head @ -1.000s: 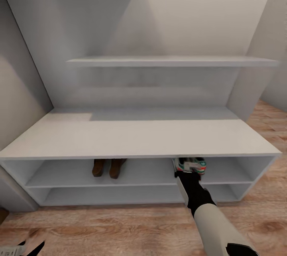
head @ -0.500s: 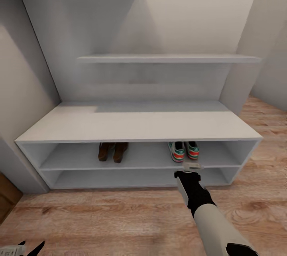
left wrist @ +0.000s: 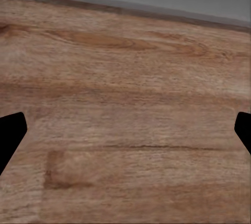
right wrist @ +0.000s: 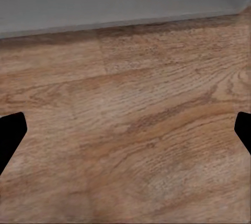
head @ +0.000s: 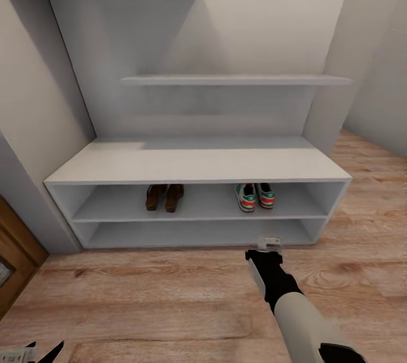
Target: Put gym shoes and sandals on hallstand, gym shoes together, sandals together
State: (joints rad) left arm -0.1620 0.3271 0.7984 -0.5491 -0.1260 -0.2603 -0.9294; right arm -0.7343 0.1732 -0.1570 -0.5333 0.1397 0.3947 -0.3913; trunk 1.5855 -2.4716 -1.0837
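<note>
My right tool [head: 270, 243] is out of the hallstand [head: 198, 166], spread empty; swinging back could nudge the paired gym shoes [head: 255, 195] off the shelf.

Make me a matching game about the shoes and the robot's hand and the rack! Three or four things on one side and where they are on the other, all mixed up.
Things:
1. gym shoes
2. sandals
3. right gripper
4. lower shelf

Places or states:
A. left part of the upper shelf
B. over the corridor floor, in front of the hallstand
C. nothing seen on it
D. right part of the upper shelf

Pairs: 1-D, 2-A, 3-B, 4-C
</note>
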